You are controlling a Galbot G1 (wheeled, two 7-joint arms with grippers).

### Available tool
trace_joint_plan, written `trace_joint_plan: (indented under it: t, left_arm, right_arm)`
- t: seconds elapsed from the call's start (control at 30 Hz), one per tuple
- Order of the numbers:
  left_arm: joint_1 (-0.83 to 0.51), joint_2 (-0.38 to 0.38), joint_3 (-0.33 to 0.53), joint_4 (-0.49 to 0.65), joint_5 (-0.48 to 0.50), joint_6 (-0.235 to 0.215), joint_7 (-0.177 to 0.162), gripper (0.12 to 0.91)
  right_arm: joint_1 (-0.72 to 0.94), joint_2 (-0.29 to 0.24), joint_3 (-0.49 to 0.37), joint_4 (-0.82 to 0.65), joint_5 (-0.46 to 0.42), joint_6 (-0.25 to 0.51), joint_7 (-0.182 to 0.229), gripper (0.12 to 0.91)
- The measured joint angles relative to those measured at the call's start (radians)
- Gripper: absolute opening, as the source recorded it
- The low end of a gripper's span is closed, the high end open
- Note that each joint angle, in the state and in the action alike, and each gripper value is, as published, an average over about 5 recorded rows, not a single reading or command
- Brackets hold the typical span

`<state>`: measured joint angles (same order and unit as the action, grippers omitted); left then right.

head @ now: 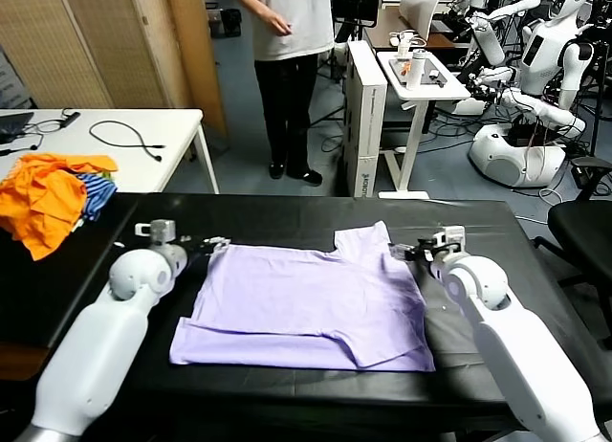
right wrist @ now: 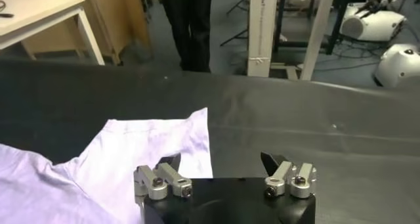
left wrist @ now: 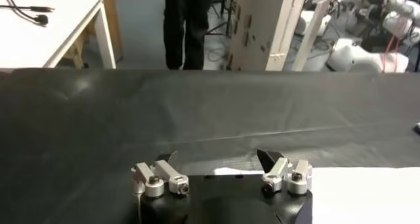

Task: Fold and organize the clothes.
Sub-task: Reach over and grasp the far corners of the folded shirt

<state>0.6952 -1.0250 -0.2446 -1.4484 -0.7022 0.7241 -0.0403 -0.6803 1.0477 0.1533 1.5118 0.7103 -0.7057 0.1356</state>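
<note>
lavender t-shirt (head: 306, 303) flat on black table (head: 287, 217) — open grippers (head: 218, 242) (head: 409, 252) flanking

Both arms are smooth, glossy white shells, thick and tapering, each ending in a rounded ball-like wrist joint. The left pincer (head: 216, 241) and right pincer (head: 403, 252) are built of black bodies with short black fingertips, silver metal linkage brackets and dark round screw heads at the pivots.

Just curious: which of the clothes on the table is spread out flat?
The lavender T-shirt, lying flat between both tools. The orange and striped heap sits crumpled at the left edge.
</note>
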Motion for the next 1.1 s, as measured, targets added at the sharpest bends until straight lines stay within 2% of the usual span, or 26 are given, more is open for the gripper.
trace_joint_plan:
  t: [0.37, 0.63, 0.73, 0.83, 0.9, 1.03, 1.1]
  left_arm:
    - [0.016, 0.008, 0.001, 0.008, -0.040, 0.012, -0.005, 0.907]
    - [0.025, 0.012, -0.006, 0.007, -0.049, 0.011, -0.003, 0.905]
    - [0.027, 0.013, -0.006, 0.007, -0.049, 0.010, -0.002, 0.882]
    - [0.029, 0.013, -0.006, 0.006, -0.050, 0.010, -0.002, 0.819]
    - [0.029, 0.013, -0.006, 0.003, -0.052, 0.011, -0.002, 0.744]
    - [0.032, 0.012, -0.005, -0.007, -0.060, 0.013, -0.001, 0.571]
    - [0.034, 0.013, -0.005, -0.011, -0.062, 0.014, 0.001, 0.459]
  right_arm:
    - [0.045, 0.011, -0.040, -0.059, -0.007, -0.025, -0.009, 0.891]
    - [0.056, 0.023, -0.055, -0.086, -0.021, -0.024, -0.024, 0.772]
    - [0.056, 0.027, -0.059, -0.087, -0.024, -0.024, -0.026, 0.726]
    - [0.055, 0.028, -0.060, -0.087, -0.024, -0.024, -0.027, 0.663]
    - [0.053, 0.028, -0.060, -0.086, -0.024, -0.024, -0.028, 0.624]
    - [0.048, 0.028, -0.059, -0.087, -0.027, -0.023, -0.031, 0.526]
    - [0.047, 0.028, -0.060, -0.087, -0.030, -0.023, -0.035, 0.461]
